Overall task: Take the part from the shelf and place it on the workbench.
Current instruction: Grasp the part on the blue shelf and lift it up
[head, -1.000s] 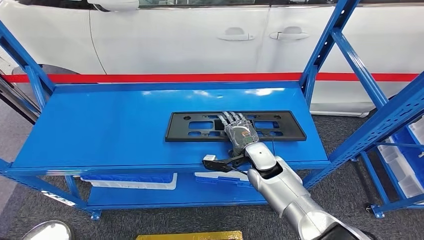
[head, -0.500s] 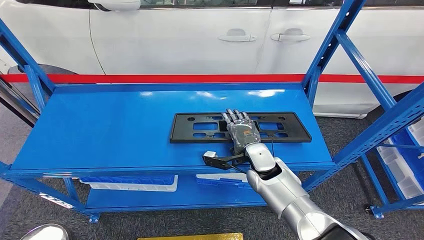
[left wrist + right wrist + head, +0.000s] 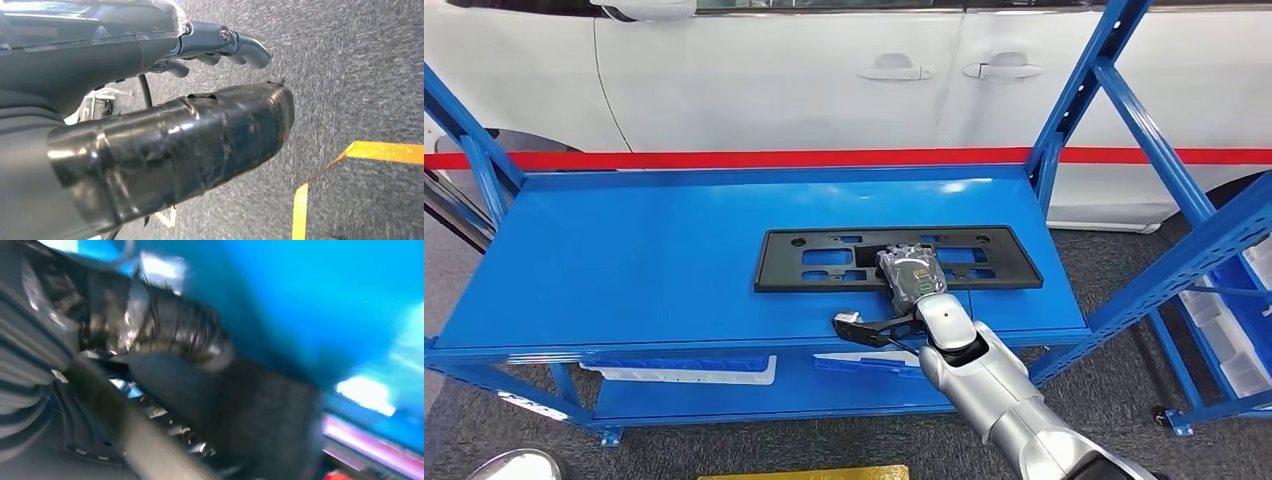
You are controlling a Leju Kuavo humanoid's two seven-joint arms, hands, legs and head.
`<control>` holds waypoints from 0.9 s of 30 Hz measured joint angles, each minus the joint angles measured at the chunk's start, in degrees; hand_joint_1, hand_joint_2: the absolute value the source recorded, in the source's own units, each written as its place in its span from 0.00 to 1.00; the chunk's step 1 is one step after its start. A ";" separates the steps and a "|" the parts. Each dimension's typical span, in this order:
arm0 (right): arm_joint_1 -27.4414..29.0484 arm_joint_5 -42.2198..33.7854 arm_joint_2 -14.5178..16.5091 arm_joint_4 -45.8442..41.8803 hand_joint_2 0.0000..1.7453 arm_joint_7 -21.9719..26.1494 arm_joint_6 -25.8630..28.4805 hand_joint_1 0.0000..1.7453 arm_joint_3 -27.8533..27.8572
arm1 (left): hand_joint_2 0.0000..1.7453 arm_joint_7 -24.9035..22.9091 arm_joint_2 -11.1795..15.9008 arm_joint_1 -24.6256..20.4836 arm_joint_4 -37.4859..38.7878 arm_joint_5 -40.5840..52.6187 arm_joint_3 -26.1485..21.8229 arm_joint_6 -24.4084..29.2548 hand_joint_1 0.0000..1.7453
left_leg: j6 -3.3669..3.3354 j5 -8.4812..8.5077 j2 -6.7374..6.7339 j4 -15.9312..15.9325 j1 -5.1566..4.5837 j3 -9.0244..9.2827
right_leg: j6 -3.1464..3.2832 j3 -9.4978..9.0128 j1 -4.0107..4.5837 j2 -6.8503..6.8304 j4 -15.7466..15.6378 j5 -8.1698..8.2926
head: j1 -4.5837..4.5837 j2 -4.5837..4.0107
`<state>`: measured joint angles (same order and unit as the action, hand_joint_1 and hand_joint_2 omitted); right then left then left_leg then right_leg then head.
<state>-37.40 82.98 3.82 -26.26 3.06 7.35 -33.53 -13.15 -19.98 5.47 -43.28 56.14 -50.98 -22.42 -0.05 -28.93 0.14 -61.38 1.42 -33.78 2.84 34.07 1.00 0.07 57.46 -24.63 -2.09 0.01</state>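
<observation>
- We see the part [image 3: 898, 258], a flat black plate, long and thin, with holes cut through it. It lies on the top board of the blue shelf [image 3: 644, 260], near the front edge and a bit to the right.
- Our right hand [image 3: 911, 276] rests on the near edge of the part, around its middle. Its fingers are curled down over the part, so we think it is grabbing the part.
- The right wrist view is very blurry. We can make out the dark part [image 3: 240, 415] close to the thumb, but not how tight the hold is.
- Our left hand [image 3: 165, 125] hangs over the grey carpet floor [image 3: 360, 75]. Its fingers are apart and hold nothing.
- To do this step well, we think the hand should squeeze firmly before lifting. The part is wide, so it could tip to one side.
- The part looks like hard, dull plastic. It is thin, so it may bend a little.
- The shelf board is smooth, shiny metal, so the part could slide if pushed.
- Behind the shelf stands a white car [image 3: 824, 70] with a red stripe in front of it.
</observation>
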 joint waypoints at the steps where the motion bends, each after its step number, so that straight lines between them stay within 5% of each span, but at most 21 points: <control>1: 0.12 0.05 0.00 -0.02 1.00 0.16 0.12 1.00 0.00 | 0.25 -0.18 0.07 0.04 0.00 -0.26 0.17 0.01 0.00 | 0.02 -1.56 -0.01 -2.83 -0.04 -1.28 | 0.18 -0.34 -0.17 -0.07 -0.35 0.10 | -0.03 0.00; 4: 0.68 0.09 0.00 -0.07 1.00 0.53 0.80 1.00 0.01 | 1.00 -0.56 0.27 0.20 0.00 -0.89 0.70 0.02 0.00 | 0.36 -5.21 0.02 -12.61 -0.07 -6.50 | 0.52 -0.55 -0.07 -0.07 -0.27 -0.21 | -0.05 -0.01; 6: 1.11 0.09 0.00 -0.28 1.00 0.87 1.30 1.00 0.03 | 1.00 -0.80 0.35 0.39 -0.02 -1.46 0.92 -0.03 0.00 | 0.56 -2.86 -0.01 -11.33 -0.03 -6.37 | 0.39 -0.76 -0.10 0.02 0.10 -0.64 | -0.05 -0.01; 9: 1.73 0.08 -0.02 -1.04 1.00 1.46 1.91 1.00 0.11 | 1.00 -1.20 0.39 0.59 -0.06 -3.00 1.12 -0.24 0.00 | 0.35 2.09 0.00 -1.01 -0.02 -1.62 | -0.32 -0.91 -0.11 0.16 1.34 -1.71 | -0.02 -0.01; 15: 2.97 -0.86 -0.28 -3.14 1.00 3.47 2.91 1.00 0.39 | 1.00 -1.75 0.23 0.97 -0.12 -6.49 1.99 -0.13 0.00 | -1.12 2.58 -0.03 1.74 -0.04 -0.45 | -1.90 0.48 -0.16 0.24 4.19 -3.78 | 0.08 0.00; 18: 4.01 -1.31 -0.40 -4.24 1.00 4.22 3.09 1.00 0.56 | 1.00 -1.99 0.20 1.22 -0.17 -7.49 2.51 0.16 0.00 | -1.54 2.61 -0.12 1.86 0.01 -0.47 | -2.83 5.34 -0.72 0.19 14.22 -8.75 | 0.10 -0.01; 20: 4.55 -1.38 -0.47 -4.75 1.00 4.31 3.17 1.00 0.58 | 1.00 -2.10 0.21 1.30 -0.17 -7.82 2.68 0.24 0.00 | -1.60 2.53 -0.09 1.85 -0.02 -0.40 | -3.01 7.56 -1.03 0.18 18.23 -9.26 | 0.10 -0.01; 21: 4.69 -1.50 -0.51 -5.01 1.00 4.44 3.22 1.00 0.60 | 1.00 -2.21 0.21 1.33 -0.17 -8.19 2.77 0.27 0.00 | -1.60 2.48 -0.06 1.84 -0.02 -0.29 | -2.92 7.14 -1.10 0.19 17.07 -7.92 | 0.10 -0.01; 24: 4.96 -2.90 -0.70 -6.47 1.00 5.95 3.35 1.00 0.93 | 1.00 -3.44 0.17 1.68 -0.27 -10.73 3.50 0.66 0.00 | -1.32 2.31 0.00 1.92 0.02 0.09 | -2.07 1.84 -0.76 0.13 5.62 -2.39 | 0.09 0.00; 27: 5.86 -5.33 -1.15 -9.90 1.00 8.17 3.78 1.00 1.25 | 1.00 -5.26 0.13 2.54 -0.78 -13.76 5.29 1.74 0.00 | -0.51 2.31 -0.11 2.19 0.21 0.20 | -1.27 0.12 0.07 0.16 1.71 -1.56 | 0.08 -0.01</control>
<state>-31.53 77.65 2.68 -36.16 11.23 11.13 -32.28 -18.40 -19.85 8.01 -44.05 42.38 -45.69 -20.68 -0.56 -26.62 0.03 -59.20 1.64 -33.58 1.57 34.20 1.08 0.22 59.17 -26.18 -2.01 0.01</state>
